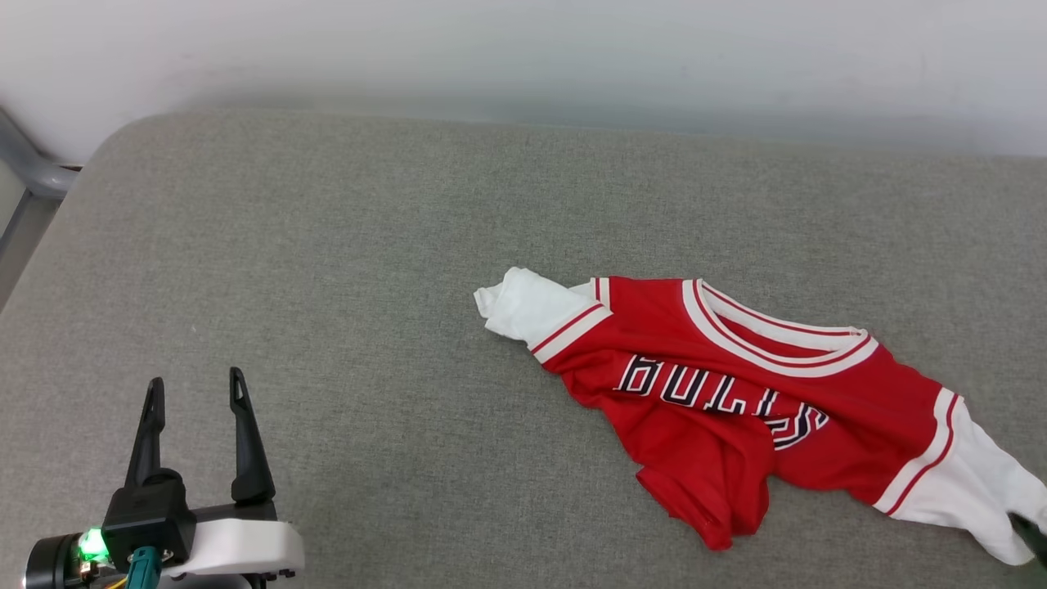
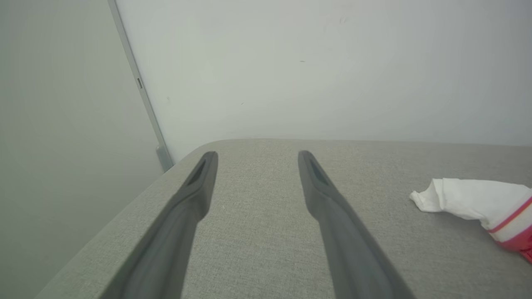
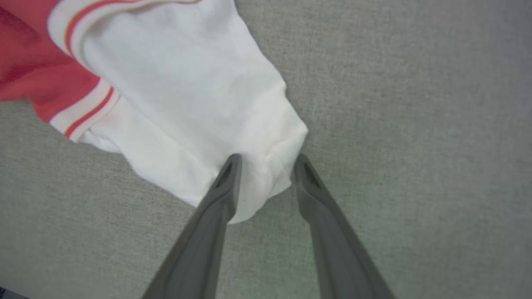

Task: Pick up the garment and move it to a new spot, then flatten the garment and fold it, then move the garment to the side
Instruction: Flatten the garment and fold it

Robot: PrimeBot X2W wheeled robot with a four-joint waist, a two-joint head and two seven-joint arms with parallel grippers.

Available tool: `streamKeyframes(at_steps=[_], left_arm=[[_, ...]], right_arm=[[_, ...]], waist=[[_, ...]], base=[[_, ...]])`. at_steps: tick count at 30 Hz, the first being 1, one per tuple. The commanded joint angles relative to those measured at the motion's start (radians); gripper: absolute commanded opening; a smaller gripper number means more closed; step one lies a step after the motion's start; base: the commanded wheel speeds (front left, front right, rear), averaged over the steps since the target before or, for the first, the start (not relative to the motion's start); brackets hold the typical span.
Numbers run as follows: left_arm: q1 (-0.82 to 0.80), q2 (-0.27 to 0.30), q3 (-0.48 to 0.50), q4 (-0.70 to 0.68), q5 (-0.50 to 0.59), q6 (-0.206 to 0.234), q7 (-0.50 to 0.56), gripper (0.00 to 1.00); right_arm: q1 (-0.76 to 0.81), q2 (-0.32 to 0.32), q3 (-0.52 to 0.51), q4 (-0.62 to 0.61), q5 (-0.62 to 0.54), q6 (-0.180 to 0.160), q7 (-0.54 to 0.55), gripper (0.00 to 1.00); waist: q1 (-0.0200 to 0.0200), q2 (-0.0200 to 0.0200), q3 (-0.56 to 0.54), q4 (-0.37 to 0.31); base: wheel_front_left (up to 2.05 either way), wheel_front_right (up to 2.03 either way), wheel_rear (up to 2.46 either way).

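Observation:
The garment (image 1: 867, 397), a red jersey-style T-shirt with white sleeves and black "BULLS" lettering, lies crumpled on the grey cushioned surface (image 1: 368, 270) at the right. My right gripper (image 3: 268, 158) hovers at the end of the garment's (image 3: 166, 83) white sleeve; its fingers stand apart with the sleeve's tip lying between them, and a dark fingertip (image 1: 1029, 528) shows at the head view's right edge. Far to the left, my left gripper (image 1: 196, 380) is open and holds nothing. In the left wrist view the left gripper (image 2: 257, 155) points at the wall, with the garment's other sleeve (image 2: 469, 199) at the right.
A pale wall (image 1: 523, 57) runs behind the surface. The surface's rounded corner (image 2: 195, 149) and left edge lie well beyond my left gripper, beside a grey metal bar (image 1: 33, 168). Bare grey fabric spreads left of the garment.

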Motion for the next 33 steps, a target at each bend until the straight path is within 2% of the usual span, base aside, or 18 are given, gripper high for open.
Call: streamKeyframes(at_steps=[1,6,9,14,17,19,22,28,33], left_arm=[[0.008,-0.004,0.004,0.003,0.005,-0.005,-0.002,1.00],[0.001,0.010,0.005,-0.005,0.003,-0.028,-0.002,1.00],[-0.027,0.026,-0.002,-0.015,-0.006,-0.060,-0.002,1.00],[-0.103,0.076,-0.056,0.000,-0.011,-0.159,0.002,1.00],[-0.186,0.121,-0.110,0.006,-0.012,-0.231,0.057,1.00],[-0.244,0.149,-0.157,0.011,-0.034,-0.262,0.118,1.00],[-0.334,0.192,-0.248,0.012,-0.090,-0.282,0.224,1.00],[-0.505,0.315,-0.513,0.018,-0.293,-0.285,0.444,1.00],[-0.637,0.381,-0.693,0.051,-0.467,-0.285,0.612,1.00]], right_arm=[[-0.018,0.007,-0.020,-0.005,-0.023,-0.001,-0.028,1.00],[-0.043,0.065,-0.148,-0.040,-0.148,-0.001,-0.184,1.00],[-0.041,0.126,-0.228,-0.092,-0.240,-0.001,-0.260,1.00],[-0.001,0.239,-0.312,-0.220,-0.363,-0.001,-0.276,1.00],[0.024,0.294,-0.341,-0.290,-0.423,-0.001,-0.250,1.00],[0.038,0.326,-0.355,-0.329,-0.454,-0.001,-0.229,1.00],[0.049,0.363,-0.365,-0.382,-0.484,-0.001,-0.206,1.00],[0.053,0.403,-0.367,-0.443,-0.516,-0.001,-0.182,1.00],[0.029,0.417,-0.369,-0.455,-0.529,-0.001,-0.180,1.00]], waist=[[0.0001,0.0000,-0.006,-0.002],[0.0001,0.0000,-0.027,-0.011],[0.0001,0.0000,-0.035,-0.018],[0.0001,0.0000,-0.046,-0.031],[0.0001,0.0000,-0.048,-0.039],[0.0001,0.0000,-0.046,-0.045],[0.0001,0.0000,-0.040,-0.058],[0.0001,0.0000,-0.020,-0.098],[0.0001,0.0000,0.012,-0.132]], base=[[0.00,0.00,0.00],[0.00,0.00,0.00],[0.00,0.00,0.00],[0.00,0.00,0.00],[0.00,0.00,0.00],[0.00,0.00,0.00],[0.00,0.00,0.00],[0.00,0.00,0.00],[0.00,0.00,0.00]])
